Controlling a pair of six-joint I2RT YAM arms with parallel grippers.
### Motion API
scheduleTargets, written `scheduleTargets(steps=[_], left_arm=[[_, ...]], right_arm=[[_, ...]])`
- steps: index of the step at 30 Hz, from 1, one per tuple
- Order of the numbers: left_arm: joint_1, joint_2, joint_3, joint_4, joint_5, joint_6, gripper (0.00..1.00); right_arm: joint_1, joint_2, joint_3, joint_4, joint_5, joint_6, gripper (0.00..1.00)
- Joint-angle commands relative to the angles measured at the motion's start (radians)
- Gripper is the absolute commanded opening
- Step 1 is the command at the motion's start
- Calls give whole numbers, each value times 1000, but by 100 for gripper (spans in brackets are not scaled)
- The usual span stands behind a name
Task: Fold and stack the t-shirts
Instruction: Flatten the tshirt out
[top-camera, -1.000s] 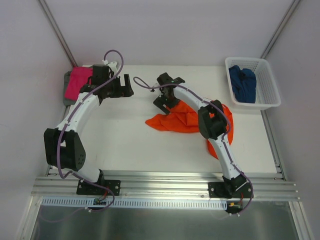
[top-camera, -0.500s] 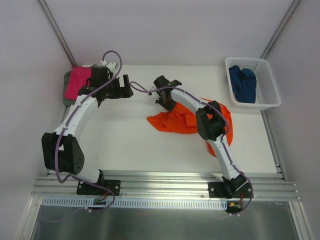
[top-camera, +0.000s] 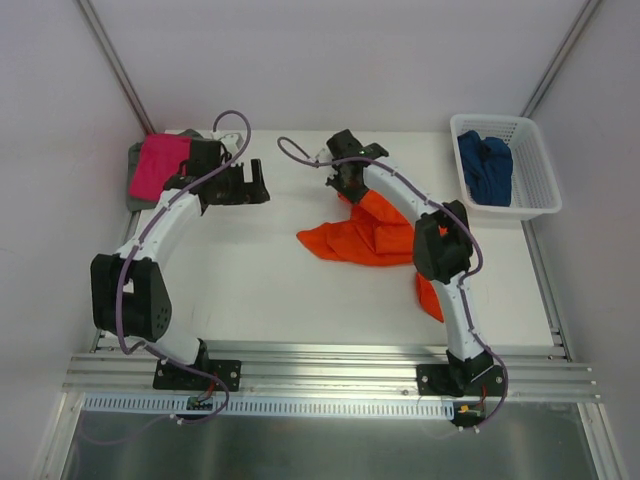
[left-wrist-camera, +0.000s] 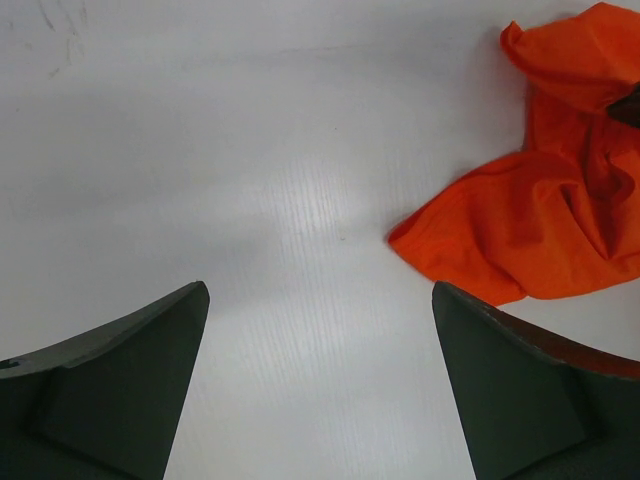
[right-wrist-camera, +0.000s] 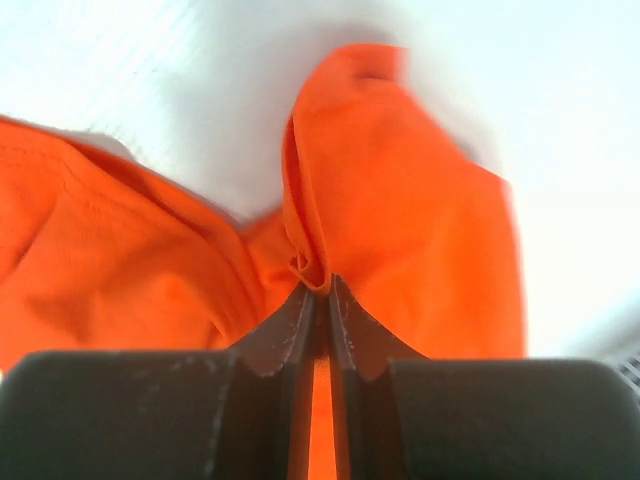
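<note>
A crumpled bright orange t-shirt (top-camera: 365, 238) lies in the middle of the table and runs under the right arm. My right gripper (top-camera: 349, 183) is at its far end, shut on a pinched fold of the orange cloth (right-wrist-camera: 318, 262), which rises between the fingertips. My left gripper (top-camera: 256, 186) stands open over bare table, to the left of the orange t-shirt (left-wrist-camera: 545, 225), with nothing between its fingers. A folded magenta t-shirt (top-camera: 160, 163) rests on a grey t-shirt (top-camera: 134, 186) at the far left corner. A dark blue t-shirt (top-camera: 485, 167) lies bunched in the basket.
The white lattice basket (top-camera: 541, 196) stands at the far right corner. Metal rails run along the near edge by the arm bases. The table's right edge is well clear of the orange cloth's tail (top-camera: 430, 298).
My right gripper has shut on the orange t-shirt's far edge and lifted it. The left gripper has shifted slightly and stays open.
</note>
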Motion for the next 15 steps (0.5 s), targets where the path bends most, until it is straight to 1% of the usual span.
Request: scheduleTargets(steps=[1,6,9,12,13,14,15], left_arm=[[-17,52,4,23,34,30,96],[-83,139,70,34,38,32,96],[-132,211,133,38,60,41,96],[-162,282,199,37,93,49,93],[-165,294,230,37,109,62,88],[-166,305,239,37,127,69,81],[-169,325,247,38,127,78,79]], right_arm=[[-5,-166,43,-5,-12,2,11],[-13,-211,24,-7,4,7,11],[-45,-214,20,1,20,-2,11],[-99,-194,50,1,22,-13,9],[-128,-191,69,4,24,-14,8],[-140,-188,77,1,22,-16,7],[-153,-188,80,3,21,-24,6]])
